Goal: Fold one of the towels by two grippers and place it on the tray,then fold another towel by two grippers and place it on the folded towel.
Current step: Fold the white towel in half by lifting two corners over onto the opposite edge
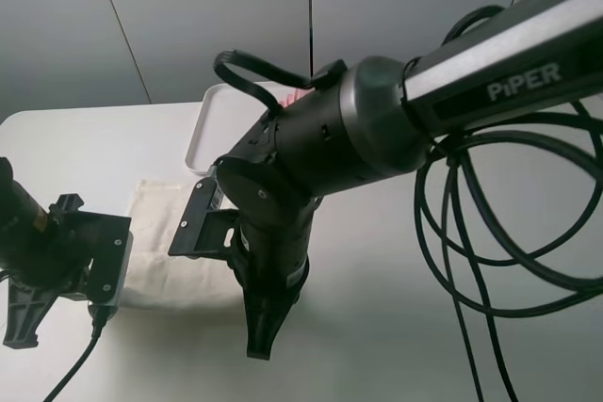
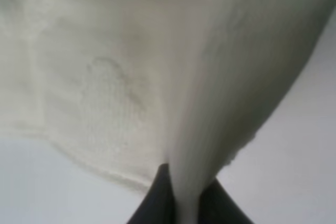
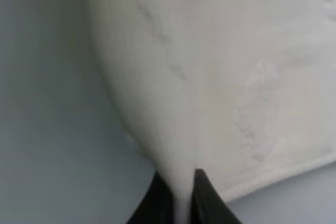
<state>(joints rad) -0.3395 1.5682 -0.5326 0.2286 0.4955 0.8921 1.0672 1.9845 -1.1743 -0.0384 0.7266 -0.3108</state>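
Left gripper (image 2: 184, 184) is clamped on a pinched-up ridge of the cream-white towel (image 2: 115, 87), cloth squeezed thin between its black jaws. The right gripper (image 3: 181, 182) grips another raised fold the same way. The towel is soft terry with a faint embossed pattern and a stitched hem; beyond the pinched folds, it lies on the pale table (image 1: 94, 148) between the two arms, just on the near side of the white tray (image 1: 212, 124), where a sliver of pink shows behind the right arm.

A robotics lab bench — plain white table (image 1: 85, 148), grey panelled wall (image 1: 217, 7), cabled arm (image 1: 509, 54) marked PiPER.
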